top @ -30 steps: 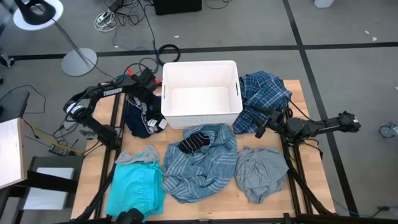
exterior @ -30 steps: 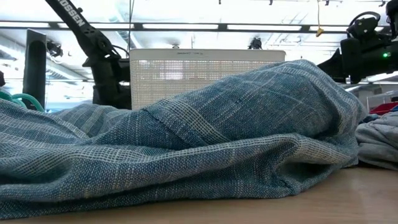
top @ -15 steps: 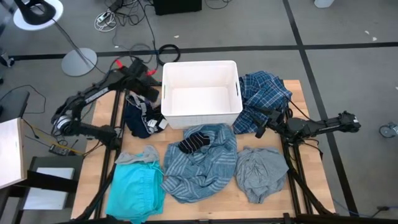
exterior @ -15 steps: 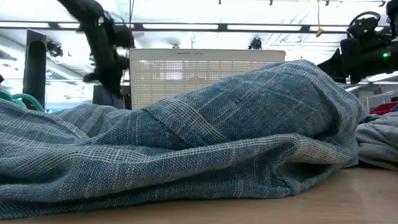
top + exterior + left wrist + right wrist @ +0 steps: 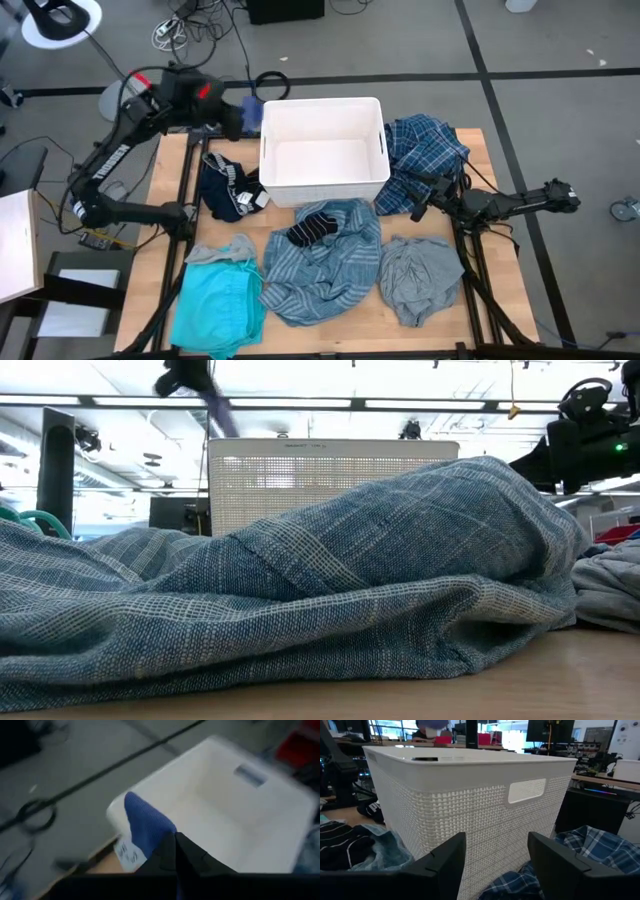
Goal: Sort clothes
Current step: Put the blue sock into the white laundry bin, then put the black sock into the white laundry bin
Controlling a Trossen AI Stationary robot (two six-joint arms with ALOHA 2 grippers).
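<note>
My left gripper [image 5: 238,117] is raised above the white bin's far left corner [image 5: 266,108] and is shut on a small blue cloth piece [image 5: 145,825]. A dark striped pile [image 5: 225,185] lies left of the bin. A dark striped piece [image 5: 312,228] lies on the blue-grey striped shirt [image 5: 325,265]. The turquoise garment [image 5: 215,305] and the grey one [image 5: 420,278] lie near the front. My right gripper [image 5: 420,200] is open and low beside the plaid shirt [image 5: 428,150]. My left gripper pinches the blue cloth piece between its two shut fingers, at one end of the piece [image 5: 155,837]. The piece is lifted clear of the table and trails below the gripper in the low view [image 5: 222,412]. One layer or several, I cannot tell.
The white bin [image 5: 270,185] stands at the table's far middle, with nothing showing inside it. Its perforated wall [image 5: 470,805] stands right in front of my right gripper [image 5: 496,855]. Garments cover most of the table's near half. Cables lie on the floor beyond the far edge.
My left gripper has risen from the dark pile and gone toward the table's far edge, carrying the small blue piece clear of the table. It now stands high at the bin's far left corner. The dark pile has stayed on the table.
</note>
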